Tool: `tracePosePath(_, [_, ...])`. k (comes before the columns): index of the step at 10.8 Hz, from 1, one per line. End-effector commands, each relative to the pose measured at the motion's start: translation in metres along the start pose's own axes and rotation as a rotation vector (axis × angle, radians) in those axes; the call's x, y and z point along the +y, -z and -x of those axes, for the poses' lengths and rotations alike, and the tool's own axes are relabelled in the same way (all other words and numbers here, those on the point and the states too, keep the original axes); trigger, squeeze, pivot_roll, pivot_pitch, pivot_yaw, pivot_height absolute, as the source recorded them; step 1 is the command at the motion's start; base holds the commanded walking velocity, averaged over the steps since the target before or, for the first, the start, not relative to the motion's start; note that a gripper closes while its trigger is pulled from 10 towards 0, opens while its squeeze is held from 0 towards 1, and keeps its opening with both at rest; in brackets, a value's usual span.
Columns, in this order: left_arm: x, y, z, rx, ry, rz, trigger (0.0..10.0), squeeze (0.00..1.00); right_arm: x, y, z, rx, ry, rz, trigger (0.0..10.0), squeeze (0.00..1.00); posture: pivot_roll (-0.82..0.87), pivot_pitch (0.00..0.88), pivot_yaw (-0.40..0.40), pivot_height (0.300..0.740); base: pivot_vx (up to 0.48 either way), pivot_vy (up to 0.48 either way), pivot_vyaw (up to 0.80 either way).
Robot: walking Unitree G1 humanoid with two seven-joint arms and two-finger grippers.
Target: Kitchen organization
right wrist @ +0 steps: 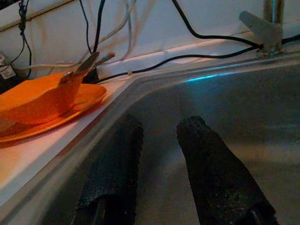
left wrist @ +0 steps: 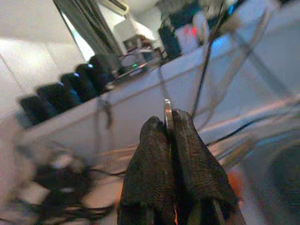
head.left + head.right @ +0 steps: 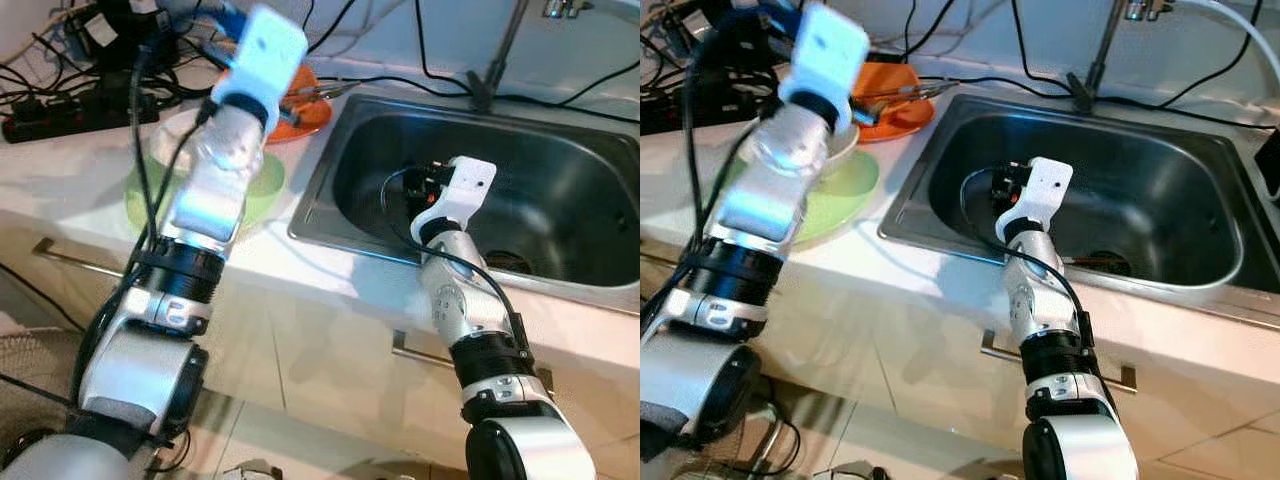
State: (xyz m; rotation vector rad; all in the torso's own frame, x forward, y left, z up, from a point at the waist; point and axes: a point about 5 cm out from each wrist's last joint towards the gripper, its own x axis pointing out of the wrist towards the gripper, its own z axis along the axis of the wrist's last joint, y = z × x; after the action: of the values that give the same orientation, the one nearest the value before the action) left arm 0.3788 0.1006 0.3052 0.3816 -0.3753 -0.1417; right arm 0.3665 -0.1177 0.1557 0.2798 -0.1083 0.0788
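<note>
left gripper [image 2: 169, 140] pinched on a thin metal utensil [image 2: 167, 114], raised over counter by orange plate [image 1: 47, 101] | right gripper [image 1: 161, 164] parted, empty, just above sink [image 3: 560, 180] | step: carrying utensil; next: pick a drop spot

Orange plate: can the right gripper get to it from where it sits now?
Probably yes. The right gripper is open above the sink, and the orange plate lies on the counter just past the sink's rim, with nothing between. It is already above that rim.
</note>
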Motion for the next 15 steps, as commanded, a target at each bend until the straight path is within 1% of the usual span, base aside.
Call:
tracePosePath(1, [-0.002, -0.005, 0.002, -0.005, 0.027, 0.066, 10.0, 0.00, 0.004, -0.006, -0.004, -0.017, -0.021, 0.009, 10.0, 0.00, 0.13, 0.000, -0.002, 0.740, 0.000, 0.000, 0.00])
tracePosePath(2, [-0.003, -0.004, 0.003, 0.016, 0.041, 0.133, 10.0, 0.00, 0.004, -0.006, -0.005, -0.017, -0.023, 0.010, 10.0, 0.00, 0.12, 0.000, -0.003, 0.740, 0.000, 0.000, 0.00])
tracePosePath(3, [-0.007, 0.001, 0.007, 0.062, 0.077, 0.240, 10.0, 0.00, 0.005, -0.006, -0.005, -0.014, -0.028, 0.012, 10.0, 0.00, 0.12, 0.000, -0.005, 0.740, 0.000, 0.000, 0.00])
tracePosePath(4, [-0.011, 0.000, 0.011, 0.061, 0.107, 0.309, 10.0, 0.00, 0.005, -0.006, -0.006, -0.014, -0.031, 0.014, 10.0, 0.00, 0.12, 0.000, -0.008, 0.740, 0.000, 0.000, 0.00])
tracePosePath(5, [-0.012, -0.012, 0.012, -0.015, 0.128, 0.349, 10.0, 0.00, 0.004, -0.007, -0.006, -0.016, -0.033, 0.015, 10.0, 0.00, 0.12, 0.000, -0.009, 0.740, 0.000, 0.000, 0.00])
tracePosePath(6, [-0.014, -0.035, 0.014, -0.183, 0.204, 0.465, 10.0, 0.00, 0.004, -0.008, -0.007, -0.019, -0.037, 0.018, 10.0, 0.00, 0.12, 0.000, -0.008, 0.740, 0.000, 0.000, 0.00])
tracePosePath(7, [-0.014, -0.035, 0.014, -0.183, 0.204, 0.465, 10.0, 0.00, 0.004, -0.008, -0.007, -0.019, -0.037, 0.018, 10.0, 0.00, 0.12, 0.000, -0.008, 0.740, 0.000, 0.000, 0.00])
tracePosePath(8, [-0.021, -0.034, 0.018, -0.203, 0.266, 0.531, 10.0, 0.00, 0.005, -0.009, -0.007, -0.025, -0.041, 0.021, 10.0, 0.11, 0.11, 0.000, -0.001, 0.740, 0.000, 0.000, 0.00])
tracePosePath(9, [-0.032, -0.027, 0.024, -0.179, 0.316, 0.557, 10.0, 0.00, 0.001, -0.010, -0.006, -0.033, -0.032, 0.028, 10.0, 0.13, 0.10, 0.000, 0.003, 0.740, 0.000, 0.000, 0.00])
tracePosePath(10, [-0.032, -0.027, 0.025, -0.180, 0.318, 0.556, 10.0, 0.00, 0.000, -0.010, -0.005, -0.033, -0.030, 0.030, 10.0, 0.13, 0.10, 0.000, 0.003, 0.740, 0.000, 0.000, 0.00])
tracePosePath(11, [-0.030, -0.026, 0.025, -0.184, 0.313, 0.557, 10.0, 0.00, 0.000, -0.008, -0.005, -0.030, -0.030, 0.030, 10.0, 0.00, 0.10, 0.000, 0.004, 0.740, 0.000, 0.000, 0.00])
tracePosePath(12, [-0.032, -0.022, 0.026, -0.186, 0.322, 0.576, 10.0, 0.00, 0.002, -0.010, -0.005, -0.037, -0.035, 0.027, 10.0, 0.00, 0.10, 0.000, 0.006, 0.740, 0.000, 0.000, 0.00])
tracePosePath(15, [-0.032, -0.021, 0.027, -0.193, 0.327, 0.595, 10.0, 0.00, -0.002, -0.012, -0.005, -0.043, -0.028, 0.030, 10.0, 0.00, 0.10, 0.000, 0.006, 0.740, 0.000, 0.000, 0.00])
